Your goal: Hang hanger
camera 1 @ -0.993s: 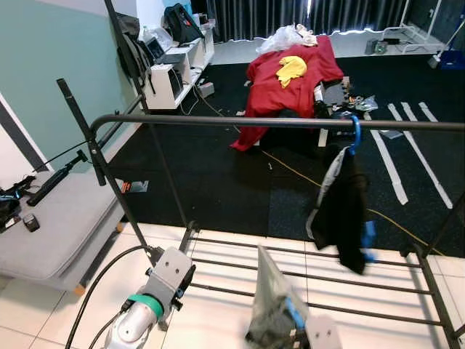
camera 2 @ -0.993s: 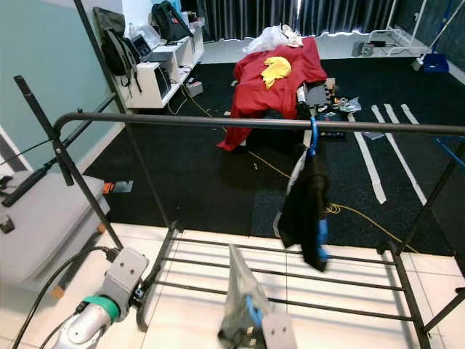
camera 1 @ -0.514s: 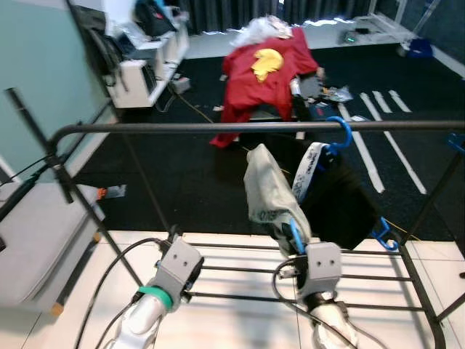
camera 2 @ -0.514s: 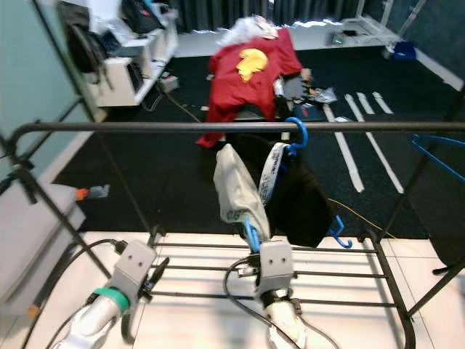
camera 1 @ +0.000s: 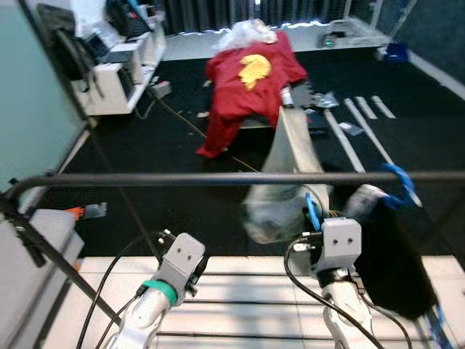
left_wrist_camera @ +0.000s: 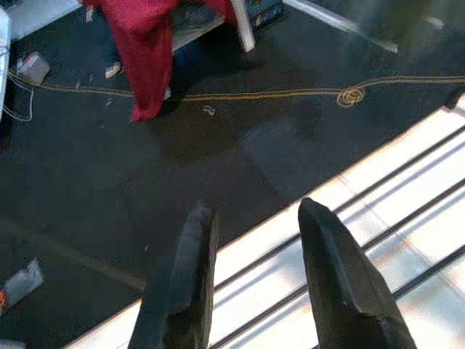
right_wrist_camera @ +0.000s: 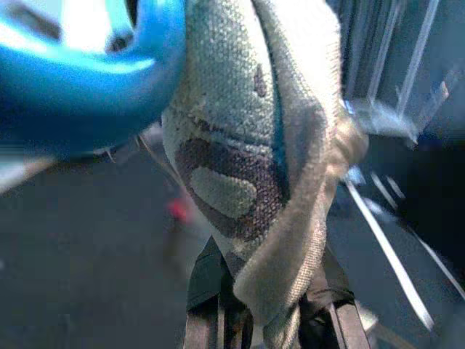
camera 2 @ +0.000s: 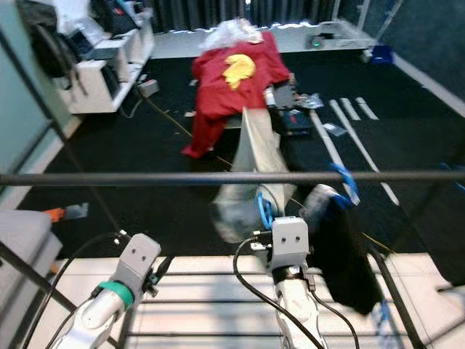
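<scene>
Right gripper (right_wrist_camera: 269,320): fingers pinching blue hanger (camera 1: 312,212) with pale garment (camera 1: 280,182), raised at rail (camera 1: 145,179) | Left gripper (left_wrist_camera: 254,276): fingers spread, low over rack base (left_wrist_camera: 378,240)

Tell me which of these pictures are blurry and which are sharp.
Left eye view: motion-smeared, especially the pale garment and dark garment at the rail. Left wrist view: fairly sharp on the left gripper and floor cable. Right wrist view: the blue hanger is an out-of-focus blob, the background smeared.
</scene>
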You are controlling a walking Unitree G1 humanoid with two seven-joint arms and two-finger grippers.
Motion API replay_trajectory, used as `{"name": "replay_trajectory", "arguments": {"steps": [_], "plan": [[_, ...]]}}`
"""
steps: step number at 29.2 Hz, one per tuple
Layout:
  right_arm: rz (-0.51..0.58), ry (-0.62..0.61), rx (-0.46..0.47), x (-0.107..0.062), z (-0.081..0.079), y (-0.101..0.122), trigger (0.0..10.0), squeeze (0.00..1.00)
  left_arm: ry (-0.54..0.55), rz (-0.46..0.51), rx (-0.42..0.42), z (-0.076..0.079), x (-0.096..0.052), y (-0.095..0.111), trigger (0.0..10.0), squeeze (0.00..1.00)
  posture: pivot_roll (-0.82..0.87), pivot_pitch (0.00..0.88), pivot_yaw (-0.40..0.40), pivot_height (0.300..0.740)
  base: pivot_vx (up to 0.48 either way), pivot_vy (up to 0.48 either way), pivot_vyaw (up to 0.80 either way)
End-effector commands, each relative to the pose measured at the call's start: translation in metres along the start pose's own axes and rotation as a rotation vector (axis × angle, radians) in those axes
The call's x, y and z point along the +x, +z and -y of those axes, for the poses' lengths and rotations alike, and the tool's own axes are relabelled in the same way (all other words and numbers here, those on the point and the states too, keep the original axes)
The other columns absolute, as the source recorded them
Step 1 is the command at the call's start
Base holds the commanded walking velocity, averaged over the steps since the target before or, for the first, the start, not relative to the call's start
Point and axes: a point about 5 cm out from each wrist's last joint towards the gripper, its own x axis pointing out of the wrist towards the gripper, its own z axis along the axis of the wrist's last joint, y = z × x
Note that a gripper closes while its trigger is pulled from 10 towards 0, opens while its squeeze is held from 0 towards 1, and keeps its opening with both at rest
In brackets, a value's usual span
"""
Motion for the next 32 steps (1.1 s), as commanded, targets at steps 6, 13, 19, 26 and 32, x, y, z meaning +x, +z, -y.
{"name": "replay_trajectory", "arguments": {"steps": [6, 13, 19, 26, 32], "plan": [[0.092, 0.001, -0.043, 0.011, -0.002, 0.029, 10.0, 0.0, -0.022, -0.032, -0.005, 0.003, -0.003, -0.008, 10.0, 0.0, -0.32, 0.073, 0.158, 0.74, 0.0, 0.0, 0.0], [0.124, 0.087, -0.152, 0.021, -0.004, 0.041, 10.0, 0.0, -0.024, -0.028, -0.005, 0.005, -0.001, -0.007, 10.0, 0.0, -0.32, 0.067, 0.153, 0.74, 0.0, 0.0, 0.0], [-0.123, 0.387, -0.285, -0.018, -0.023, -0.015, 10.0, 0.0, -0.019, -0.029, -0.006, 0.005, -0.002, -0.008, 10.0, 0.0, -0.31, 0.068, 0.146, 0.74, 0.0, 0.0, 0.0], [-0.178, 0.421, -0.209, -0.049, -0.025, -0.027, 10.0, 0.0, -0.02, -0.034, -0.005, 0.003, -0.004, -0.009, 10.0, 0.0, -0.32, 0.071, 0.16, 0.74, 0.0, 0.0, 0.0], [0.089, 0.203, -0.264, -0.003, -0.006, 0.026, 10.0, 0.0, -0.034, -0.026, 0.005, 0.003, 0.0, -0.006, 10.0, 0.0, -0.32, 0.07, 0.168, 0.74, 0.0, 0.0, 0.0]]}}
